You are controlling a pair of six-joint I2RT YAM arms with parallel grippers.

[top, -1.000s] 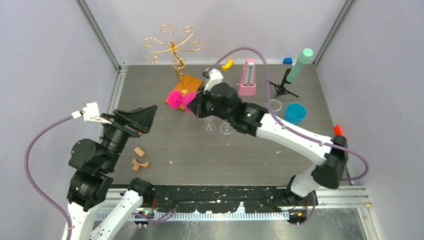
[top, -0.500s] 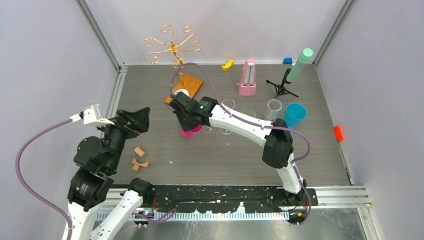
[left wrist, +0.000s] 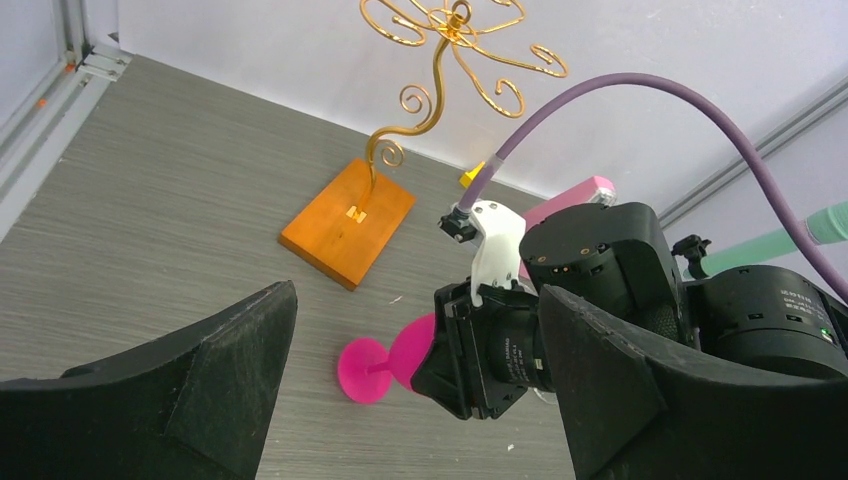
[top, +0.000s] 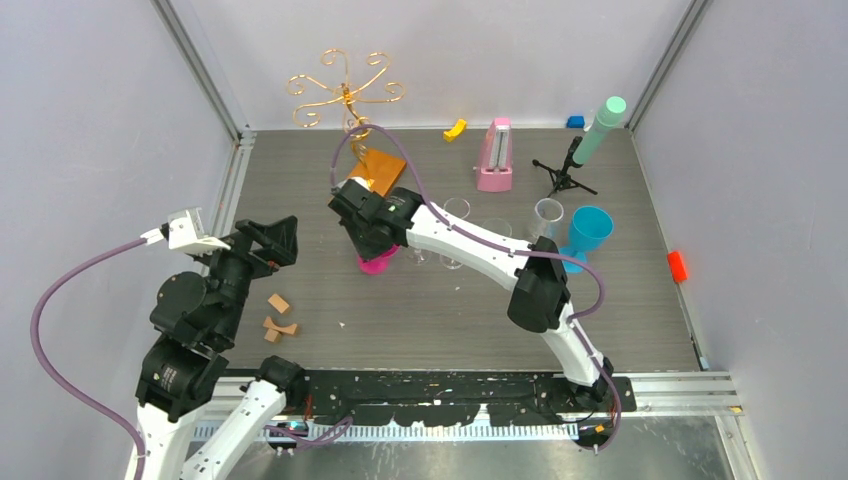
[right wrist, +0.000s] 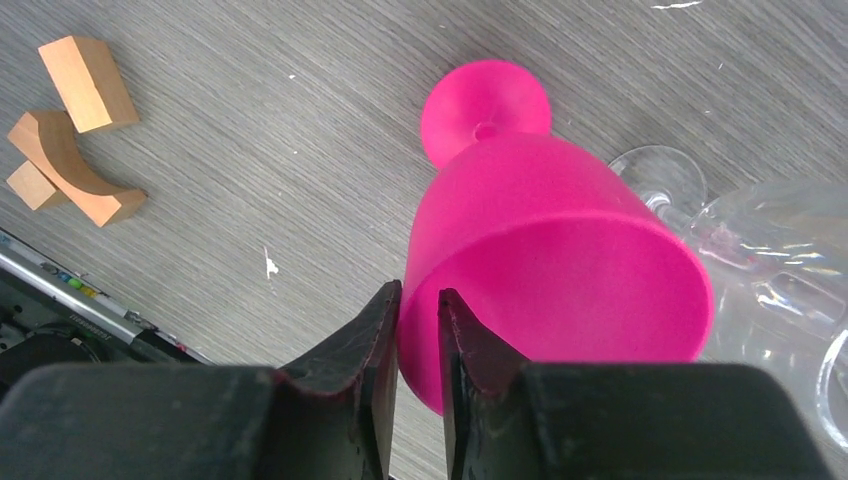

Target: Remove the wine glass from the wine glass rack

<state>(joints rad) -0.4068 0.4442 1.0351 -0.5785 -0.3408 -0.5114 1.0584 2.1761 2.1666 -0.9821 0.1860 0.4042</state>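
Just in front of the wine glass rack's (left wrist: 348,222) orange base, the pink wine glass (right wrist: 540,250) leans, foot lowest toward the table (top: 450,310), rim between the right gripper's opening fingers. Left gripper (left wrist: 417,295) is spread wide.

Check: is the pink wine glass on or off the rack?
Off. The pink wine glass is low beside the orange base of the wine glass rack, rim between the right gripper's opening fingers; no glass hangs on the gold arms.
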